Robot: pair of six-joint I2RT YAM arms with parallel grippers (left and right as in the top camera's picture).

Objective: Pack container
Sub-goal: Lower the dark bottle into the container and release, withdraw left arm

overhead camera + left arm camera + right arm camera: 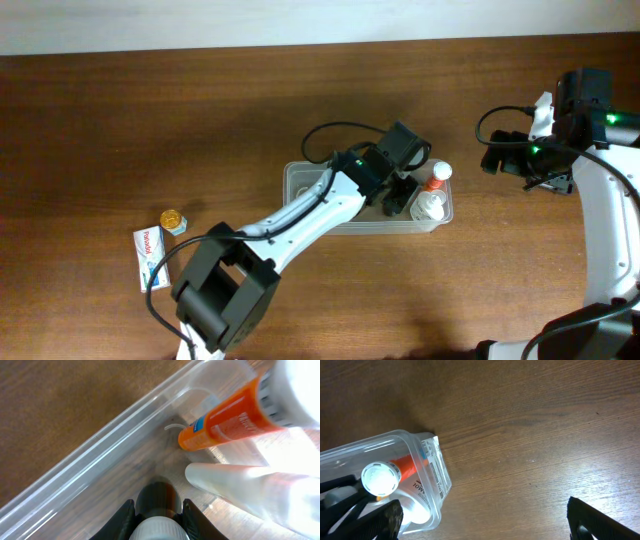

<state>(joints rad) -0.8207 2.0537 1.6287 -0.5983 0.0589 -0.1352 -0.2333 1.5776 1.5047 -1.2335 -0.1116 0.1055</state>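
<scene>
Overhead view: even, fairly dim indoor light falls on a dark wooden table (120,120), with a pale bright strip along the top edge of the frame. Soft shadows pool at the lower centre. Small green lights glow at the upper right.

Left wrist view: very close and soft. A white cap (300,390) at the upper right is blown out by glare, and the lower right washes to white. Bright streaks run along the clear container (90,455). A dark object (157,497) at bottom centre is blurred, possibly a bottle.

Right wrist view: sharper, with crisp wood grain and a mild sheen across the middle. The right gripper (482,506) looks soft-edged in the lower corners.
</scene>
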